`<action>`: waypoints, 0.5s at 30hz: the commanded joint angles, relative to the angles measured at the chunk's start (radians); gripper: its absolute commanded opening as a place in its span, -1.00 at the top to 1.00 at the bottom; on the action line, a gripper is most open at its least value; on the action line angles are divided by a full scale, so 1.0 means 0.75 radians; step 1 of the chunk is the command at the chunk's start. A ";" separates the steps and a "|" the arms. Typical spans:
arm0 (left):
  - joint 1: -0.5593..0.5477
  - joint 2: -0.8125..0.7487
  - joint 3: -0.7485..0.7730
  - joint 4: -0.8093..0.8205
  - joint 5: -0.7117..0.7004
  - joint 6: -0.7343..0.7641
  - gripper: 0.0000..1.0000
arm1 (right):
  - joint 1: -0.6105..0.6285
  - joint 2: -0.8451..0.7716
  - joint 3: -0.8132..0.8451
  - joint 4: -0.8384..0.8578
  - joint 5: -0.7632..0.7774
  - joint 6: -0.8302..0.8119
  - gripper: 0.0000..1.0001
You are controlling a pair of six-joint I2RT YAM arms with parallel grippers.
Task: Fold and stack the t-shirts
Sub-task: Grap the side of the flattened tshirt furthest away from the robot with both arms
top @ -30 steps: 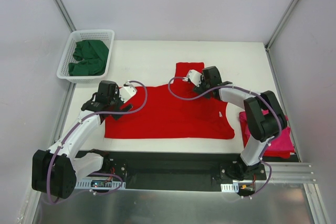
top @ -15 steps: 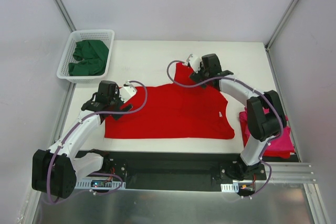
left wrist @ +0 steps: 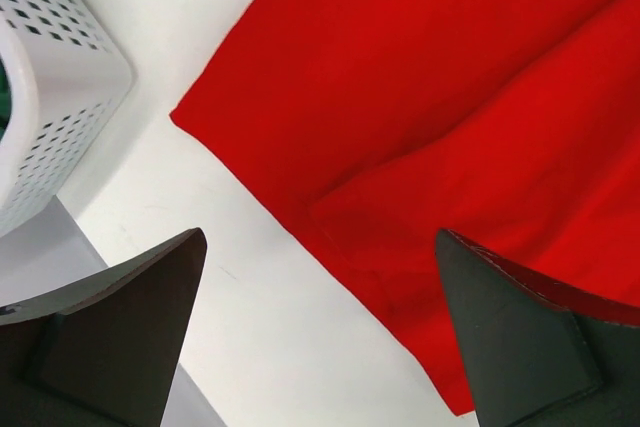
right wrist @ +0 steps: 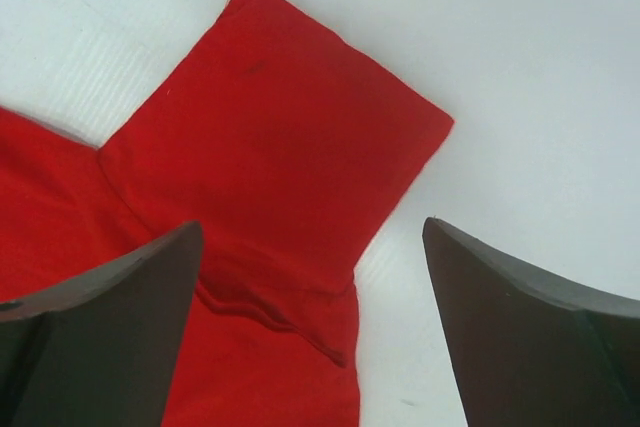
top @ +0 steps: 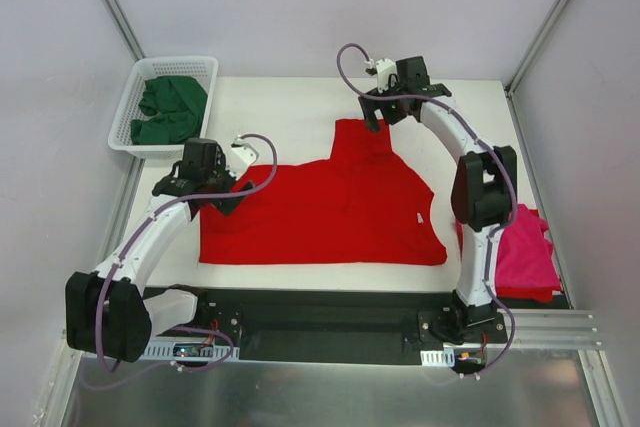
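A bright red t-shirt (top: 320, 212) lies spread flat on the white table, one sleeve (top: 360, 137) sticking out toward the far side. My right gripper (top: 385, 115) hovers open just beyond that sleeve (right wrist: 290, 117), nothing between its fingers (right wrist: 312, 225). At the shirt's left edge (left wrist: 450, 127) my left gripper (top: 205, 197) stands wide open and empty (left wrist: 320, 237), above the cloth's border and bare table. Dark green t-shirts (top: 170, 107) sit bunched in the basket. A magenta-pink t-shirt (top: 525, 262) lies folded at the right, partly behind the right arm.
The white lattice basket (top: 205, 67) stands at the far left corner; its corner (left wrist: 50, 77) shows in the left wrist view. Frame posts and grey walls enclose the table. A black base rail (top: 320, 312) runs along the near edge.
My right gripper opened and pulled away toward the far side, leaving the sleeve laid out flat. The left gripper shifted only slightly and stayed open.
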 commanded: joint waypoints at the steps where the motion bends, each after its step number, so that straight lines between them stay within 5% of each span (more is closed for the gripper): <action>1: 0.035 0.016 0.087 -0.031 0.131 -0.067 -0.99 | -0.081 0.164 0.149 -0.123 -0.149 0.147 -0.82; 15: 0.041 0.081 0.110 -0.078 0.178 -0.044 -0.99 | -0.079 0.399 0.452 -0.099 0.010 0.070 -0.82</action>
